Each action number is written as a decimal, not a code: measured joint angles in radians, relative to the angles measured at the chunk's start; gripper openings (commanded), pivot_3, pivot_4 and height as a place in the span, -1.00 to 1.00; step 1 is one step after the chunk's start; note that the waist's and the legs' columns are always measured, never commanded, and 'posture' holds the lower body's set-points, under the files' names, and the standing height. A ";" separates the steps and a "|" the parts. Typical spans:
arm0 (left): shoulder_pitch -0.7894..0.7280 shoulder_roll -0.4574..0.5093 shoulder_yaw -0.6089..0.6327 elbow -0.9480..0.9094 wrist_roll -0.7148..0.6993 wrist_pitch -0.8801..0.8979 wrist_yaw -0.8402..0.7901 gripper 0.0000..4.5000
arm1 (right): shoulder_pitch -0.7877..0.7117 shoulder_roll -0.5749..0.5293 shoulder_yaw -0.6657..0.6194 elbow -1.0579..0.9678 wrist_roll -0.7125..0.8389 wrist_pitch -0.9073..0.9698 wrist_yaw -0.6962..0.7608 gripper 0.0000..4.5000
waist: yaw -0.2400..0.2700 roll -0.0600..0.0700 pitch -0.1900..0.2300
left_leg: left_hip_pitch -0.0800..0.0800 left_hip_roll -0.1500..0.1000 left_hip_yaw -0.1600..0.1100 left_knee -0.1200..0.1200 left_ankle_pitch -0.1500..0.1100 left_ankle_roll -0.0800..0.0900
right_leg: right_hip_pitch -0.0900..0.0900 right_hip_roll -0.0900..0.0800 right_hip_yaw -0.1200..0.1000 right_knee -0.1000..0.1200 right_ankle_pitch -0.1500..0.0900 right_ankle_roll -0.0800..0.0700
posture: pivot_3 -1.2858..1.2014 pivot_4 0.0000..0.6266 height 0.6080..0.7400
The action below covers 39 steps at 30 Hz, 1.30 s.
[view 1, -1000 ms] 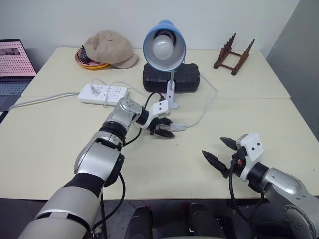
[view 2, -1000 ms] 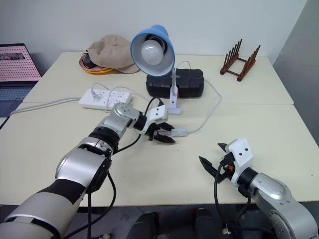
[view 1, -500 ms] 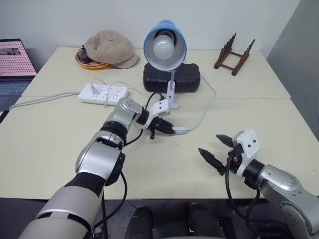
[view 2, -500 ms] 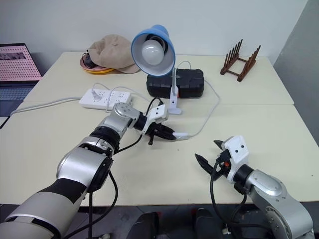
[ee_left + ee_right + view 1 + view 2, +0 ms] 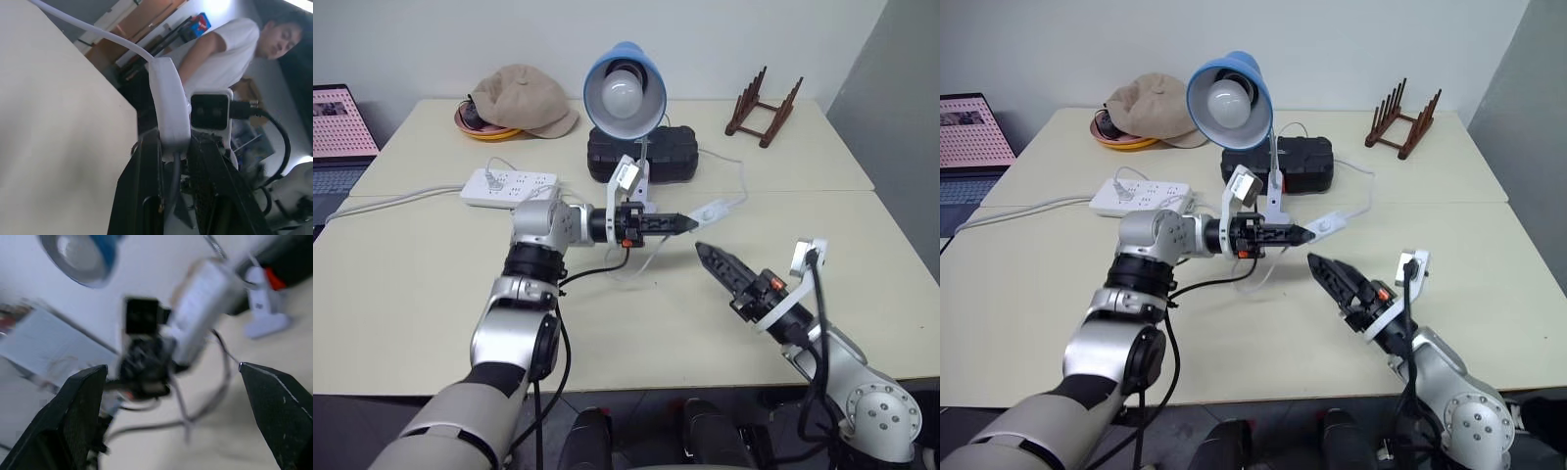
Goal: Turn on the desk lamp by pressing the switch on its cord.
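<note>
Right now I have the left gripper (image 5: 685,223) lifted off the table (image 5: 411,294), pointing level toward my right, its fingers (image 5: 146,196) pinched on the near end of the switch (image 5: 710,211). Its body sticks out past the fingertips in the air, the cord (image 5: 736,186) running on from it toward the back of the table. Behind it stands the desk lamp (image 5: 625,88), its blue shade facing me, bulb unlit, in front of a black case (image 5: 675,157). To the right, the right gripper (image 5: 729,277) hangs just below and beside the switch, its fingers (image 5: 279,406) spread wide and holding nothing, aimed at the switch.
</note>
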 measured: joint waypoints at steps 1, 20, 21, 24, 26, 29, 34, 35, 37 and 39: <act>0.016 0.000 0.002 -0.043 -0.020 0.028 0.023 -0.83 | -0.004 -0.016 0.002 0.006 0.039 -0.011 -0.015 1.00 | 0.000 0.000 0.000 | 0.001 0.000 0.000 0.000 0.000 0.000 | 0.001 0.000 0.000 0.000 0.000 0.000 | 0.03 -0.52 1.00; 0.056 0.019 0.024 -0.176 -0.245 0.160 0.215 -0.83 | -0.039 -0.151 0.055 0.064 0.153 -0.110 -0.055 0.56 | 0.001 0.000 0.000 | 0.002 0.000 0.003 0.000 0.000 0.001 | 0.001 0.000 0.003 -0.002 0.000 0.000 | 0.03 -0.52 1.00; 0.056 0.019 0.022 -0.176 -0.251 0.158 0.220 -0.83 | -0.039 -0.153 0.056 0.064 0.153 -0.115 -0.055 0.45 | 0.001 0.000 0.000 | 0.002 0.000 0.003 0.000 0.000 0.001 | 0.001 0.000 0.003 -0.002 0.000 0.000 | 0.03 -0.52 1.00; 0.056 0.021 0.015 -0.176 -0.261 0.154 0.228 -0.83 | -0.038 -0.163 0.057 0.064 0.153 -0.125 -0.055 0.11 | 0.002 0.000 0.000 | 0.002 0.000 0.003 0.000 0.000 0.001 | 0.001 0.000 0.003 -0.002 0.000 -0.001 | 0.03 -0.52 1.00; 0.056 0.021 0.012 -0.175 -0.264 0.152 0.230 -0.83 | -0.038 -0.169 0.059 0.064 0.153 -0.126 -0.054 -0.07 | 0.002 0.000 0.000 | 0.002 0.000 0.003 0.000 0.000 0.001 | 0.001 0.000 0.003 -0.002 0.000 -0.001 | 0.03 -0.52 1.00; 0.056 0.022 0.011 -0.175 -0.278 0.151 0.237 -0.83 | -0.033 -0.179 0.080 0.064 0.151 -0.126 -0.050 -0.39 | 0.002 0.000 0.000 | 0.002 0.000 0.003 -0.001 0.000 0.001 | 0.001 0.000 0.003 -0.002 -0.001 -0.001 | 0.03 -0.52 1.00; 0.059 0.027 0.011 -0.175 -0.307 0.149 0.240 -0.83 | -0.029 -0.189 0.097 0.059 0.146 -0.137 -0.018 -0.67 | 0.002 0.000 0.000 | 0.002 0.000 0.003 -0.001 0.000 0.001 | 0.001 0.000 0.003 -0.002 -0.001 -0.001 | 0.03 -0.52 1.00; 0.060 0.028 0.011 -0.175 -0.312 0.149 0.243 -0.83 | -0.028 -0.189 0.099 0.059 0.146 -0.141 -0.015 -0.68 | 0.002 0.000 0.000 | 0.002 0.000 0.003 -0.001 0.000 0.001 | 0.001 0.000 0.003 -0.002 -0.001 -0.001 | 0.03 -0.52 1.00; 0.060 0.030 0.010 -0.174 -0.323 0.149 0.247 -0.83 | -0.027 -0.189 0.102 0.058 0.146 -0.149 -0.010 -0.69 | 0.002 0.000 0.000 | 0.002 0.000 0.003 -0.001 0.000 0.001 | 0.001 0.000 0.003 -0.002 -0.001 -0.001 | 0.03 -0.52 1.00; 0.060 0.032 0.009 -0.174 -0.328 0.148 0.250 -0.83 | -0.027 -0.189 0.104 0.058 0.146 -0.154 -0.008 -0.69 | 0.002 0.000 0.000 | 0.002 0.000 0.003 -0.001 0.000 0.001 | 0.001 0.000 0.003 -0.002 -0.001 -0.001 | 0.03 -0.52 1.00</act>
